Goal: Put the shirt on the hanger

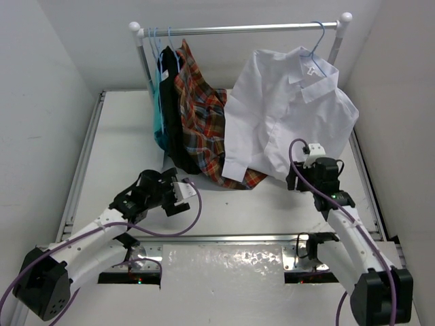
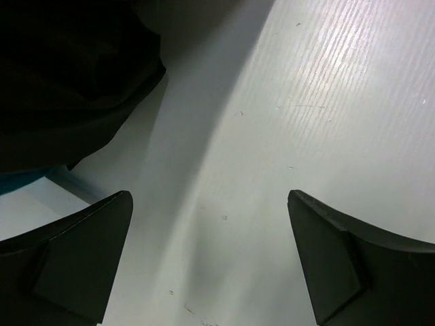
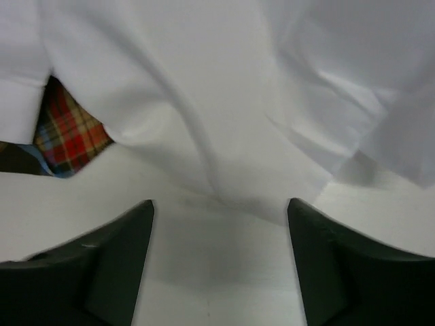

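The white shirt [image 1: 285, 115] hangs on the light-blue wire hanger [image 1: 318, 37], whose hook is over the rail at the right end. Its lower part drapes onto the table. In the right wrist view the shirt [image 3: 224, 88] fills the top, its hem just beyond my fingers. My right gripper [image 1: 307, 151] is open and empty at the shirt's lower edge, and also shows in the right wrist view [image 3: 221, 265]. My left gripper [image 1: 185, 197] is open and empty over the table in front of the dark clothes; it shows in the left wrist view [image 2: 211, 251] too.
A metal rail [image 1: 245, 28] on white posts spans the back. A red-orange plaid shirt [image 1: 200, 115], a black garment [image 1: 170, 102] and a teal garment [image 1: 158, 115] hang at its left. The plaid cloth [image 3: 68, 132] shows beside the shirt. White walls close in on both sides.
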